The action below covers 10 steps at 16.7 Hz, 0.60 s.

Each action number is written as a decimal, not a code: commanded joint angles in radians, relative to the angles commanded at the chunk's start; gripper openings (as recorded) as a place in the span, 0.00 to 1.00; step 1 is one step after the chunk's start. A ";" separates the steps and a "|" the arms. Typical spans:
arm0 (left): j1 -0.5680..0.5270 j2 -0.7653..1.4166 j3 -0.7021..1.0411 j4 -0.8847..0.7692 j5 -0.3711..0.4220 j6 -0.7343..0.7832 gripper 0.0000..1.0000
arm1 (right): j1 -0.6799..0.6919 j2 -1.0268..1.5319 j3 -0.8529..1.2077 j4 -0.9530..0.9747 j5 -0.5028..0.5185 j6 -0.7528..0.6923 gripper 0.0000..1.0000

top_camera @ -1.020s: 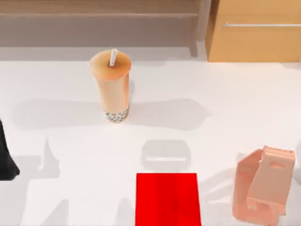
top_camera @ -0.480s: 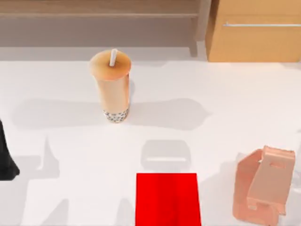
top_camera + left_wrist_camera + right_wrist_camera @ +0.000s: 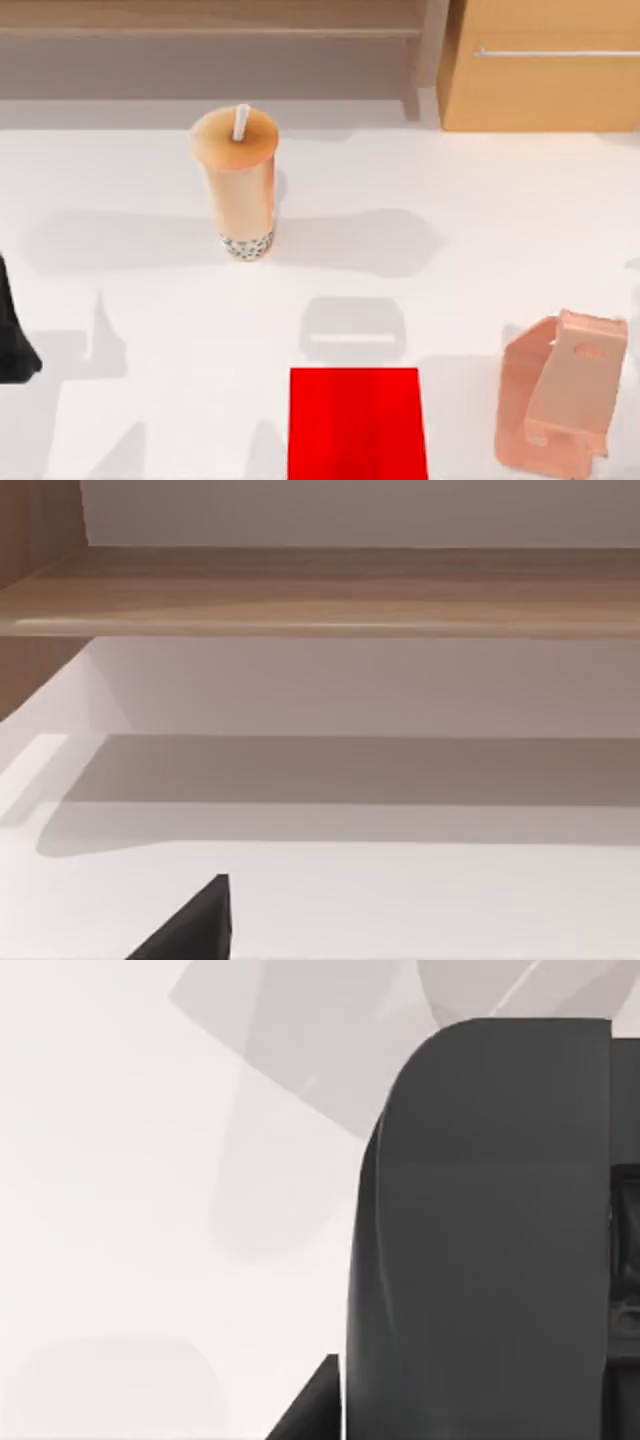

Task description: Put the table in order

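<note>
Table (image 3: 480,240) white, long axis runs left-right. Bubble tea cup (image 3: 237,182) upright, behind red mat (image 3: 357,423). Pink stand (image 3: 560,400) right of mat. Left arm (image 3: 14,330) parked at left edge.

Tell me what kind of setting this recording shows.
Probably a simulated home or office tidying bench: a wide white tabletop with a light-brown wooden cabinet behind it, an orange bubble-tea cup with a straw and a small red rectangular mat.
</note>
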 joint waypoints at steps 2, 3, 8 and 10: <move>0.000 0.000 0.000 0.000 0.000 0.000 1.00 | 0.000 -0.007 0.008 -0.013 0.000 0.004 0.00; 0.000 0.000 0.000 0.000 0.000 0.000 1.00 | 0.000 -0.007 0.008 -0.013 0.000 0.004 0.00; 0.000 0.000 0.000 0.000 0.000 0.000 1.00 | 0.016 0.001 0.019 -0.005 -0.001 0.032 0.00; 0.000 0.000 0.000 0.000 0.000 0.000 1.00 | 0.055 0.010 0.052 0.010 -0.005 0.101 0.00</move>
